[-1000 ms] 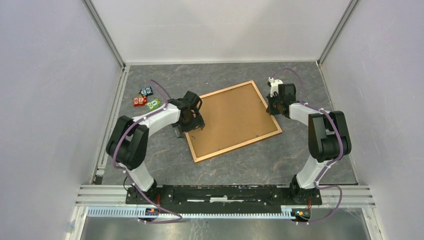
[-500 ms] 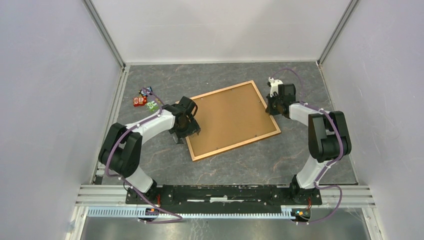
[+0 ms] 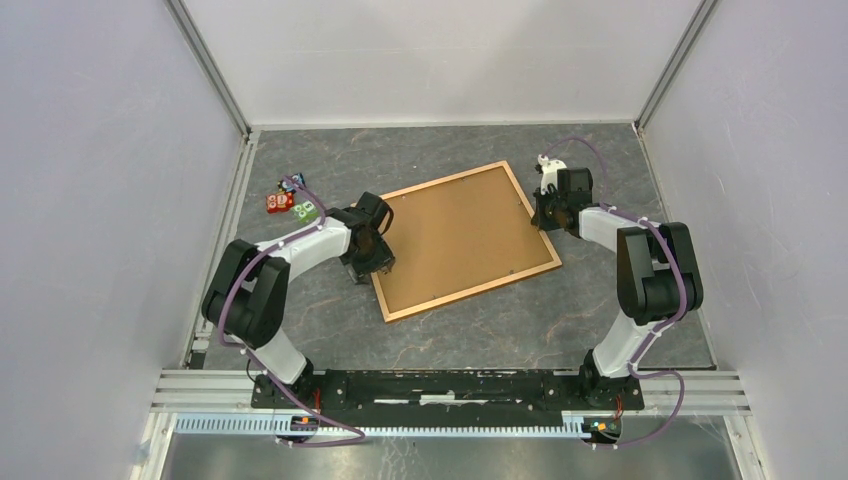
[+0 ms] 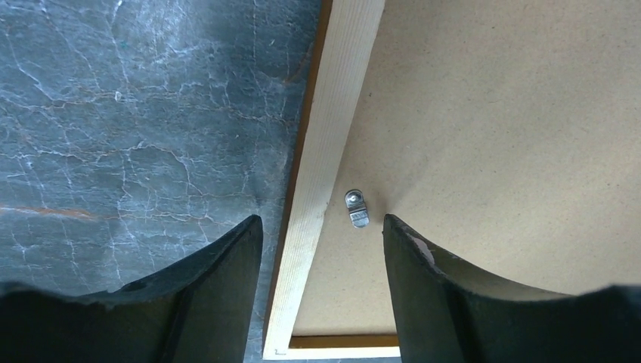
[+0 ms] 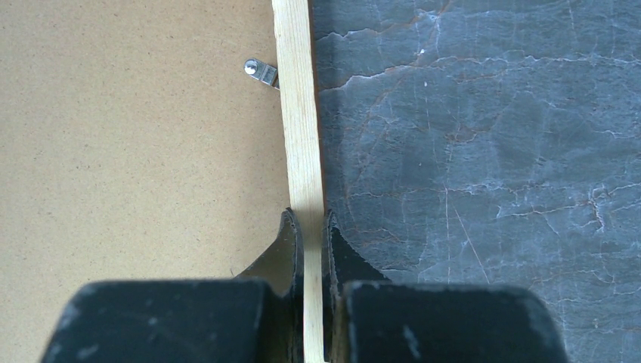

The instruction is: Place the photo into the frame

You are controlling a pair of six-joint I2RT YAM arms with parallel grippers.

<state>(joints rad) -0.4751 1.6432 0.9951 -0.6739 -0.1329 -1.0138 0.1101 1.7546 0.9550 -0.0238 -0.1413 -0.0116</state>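
From the top external view, the frame (image 3: 465, 240) lies back-up and skewed on the table (image 3: 450, 330), only its brown backing board showing. The photo is not visible in any view, so whether it already sits under that board cannot be told. The left gripper (image 3: 372, 262) is at the frame's left rail near the near corner, and the right gripper (image 3: 545, 215) is at the right rail. A few small coloured blocks (image 3: 290, 202) lie well apart to the left. In the left wrist view, the left gripper (image 4: 321, 221) has its jaws spread wide astride the pale wooden rail (image 4: 336, 113), gripping nothing. A small metal clip (image 4: 355, 209) sits on the board just inside the rail, between the two fingers. In the right wrist view, the right gripper (image 5: 310, 219) is pinched closed on the thin rail, with another clip (image 5: 261, 71) further along. The step appears to be working the clips so the back can come off. To do that well, the right pinch should hold firm to steady the frame. The left fingers should come down squarely on the clip, not on the rail, and turn it without dragging the frame. Compared with a second ago, the left gripper has slid along the rail toward the near corner and its jaws have narrowed. The frame has shifted slightly to the left, and the right gripper has hardly moved.
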